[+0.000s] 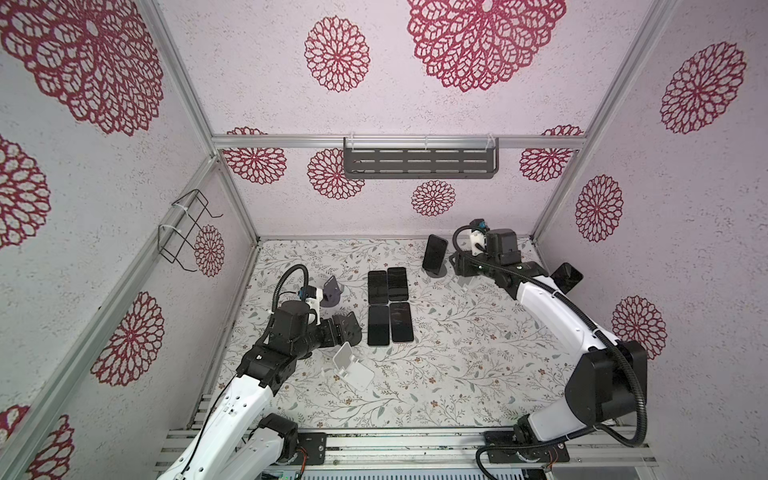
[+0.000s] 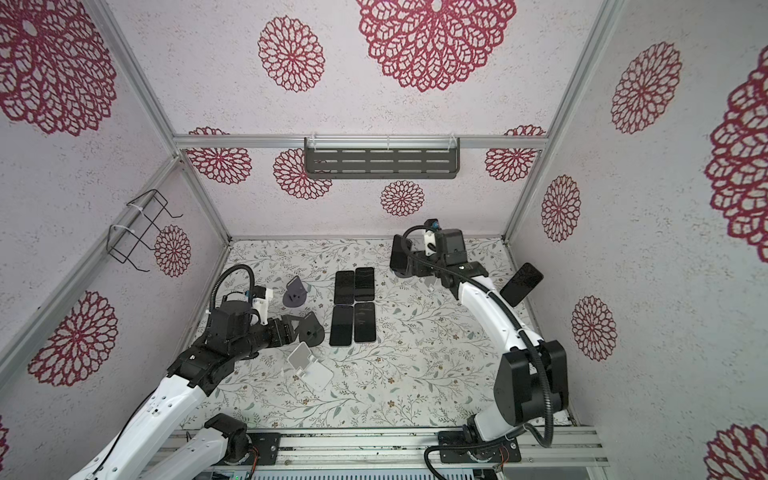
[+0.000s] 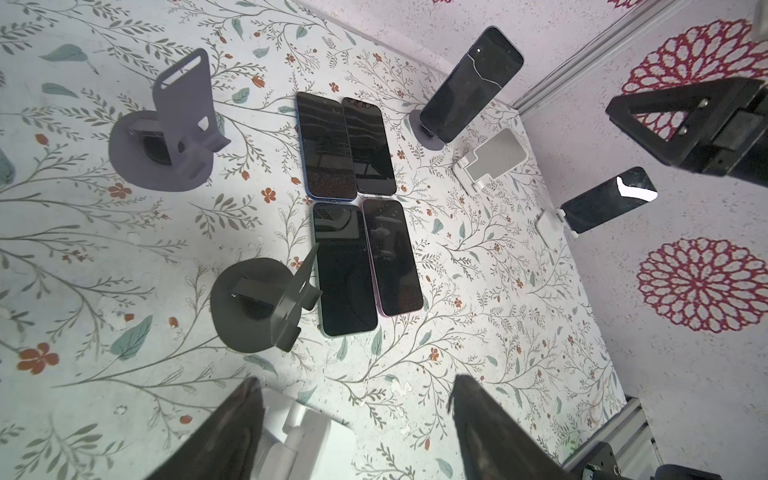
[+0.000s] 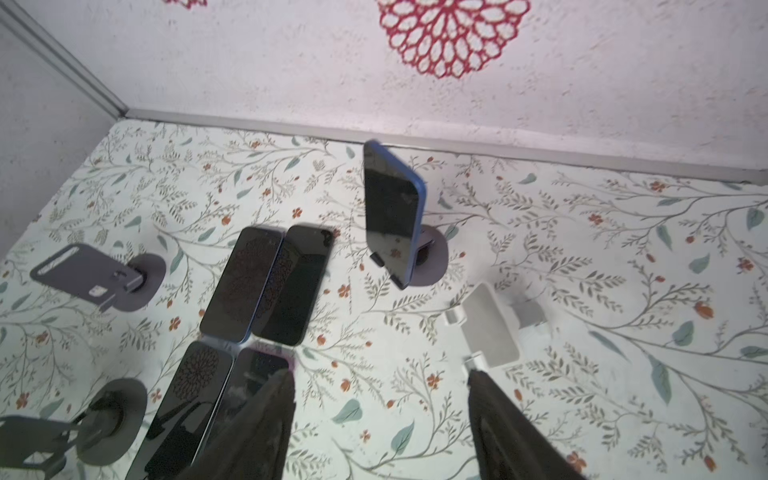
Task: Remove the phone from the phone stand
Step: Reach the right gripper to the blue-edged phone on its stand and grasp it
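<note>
Entry: blue phone (image 4: 392, 216) on dark stand (image 4: 434, 259), approach step.
Our right hand (image 4: 380, 376) and left hand (image 3: 355, 382) both gape empty; next we should pinch the phone's edges and lift clear.

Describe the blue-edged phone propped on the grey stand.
The phone is a slim slab with a dark glossy screen and blue rim. It stands upright, leaning slightly back on a grey round-based stand, its bottom edge caught in the stand's two small hooks. It sits near the back wall; only the stand touches it.
</note>
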